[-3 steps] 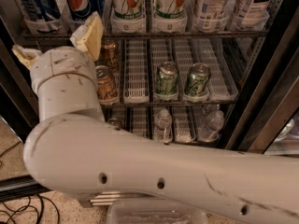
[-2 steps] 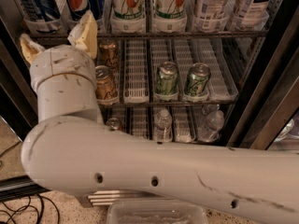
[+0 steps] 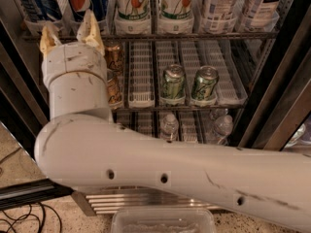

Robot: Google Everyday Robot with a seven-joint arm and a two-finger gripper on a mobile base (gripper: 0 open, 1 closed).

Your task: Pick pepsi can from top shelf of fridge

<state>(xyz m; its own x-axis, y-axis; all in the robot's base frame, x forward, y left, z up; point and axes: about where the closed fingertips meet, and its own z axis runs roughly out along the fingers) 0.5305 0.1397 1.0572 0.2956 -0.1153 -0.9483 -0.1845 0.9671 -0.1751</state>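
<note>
The fridge stands open in front of me, its dark door frame (image 3: pixel 286 86) at the right. On the top shelf (image 3: pixel 204 35) two deep blue pepsi cans stand at the left: one (image 3: pixel 86 1) with its round logo facing me, another (image 3: pixel 38 1) further left. My gripper (image 3: pixel 69 35) is just below and in front of them, its two tan fingers pointing up and spread apart with nothing between them. The right finger (image 3: pixel 91 29) overlaps the foot of the logo-facing can. White-and-green 7up cans (image 3: pixel 132 4) stand to the right.
White cans (image 3: pixel 262 4) fill the top shelf's right end. The middle rack holds gold-brown cans (image 3: pixel 114 76) beside my wrist and two green cans (image 3: pixel 173 84). Water bottles (image 3: pixel 169 125) lie on the lowest rack. A clear plastic tub (image 3: pixel 163 220) and cables (image 3: pixel 24 222) are on the floor.
My gripper has shifted slightly right, still near the foot of the pepsi cans. Its fingers have partly closed but are still apart.
</note>
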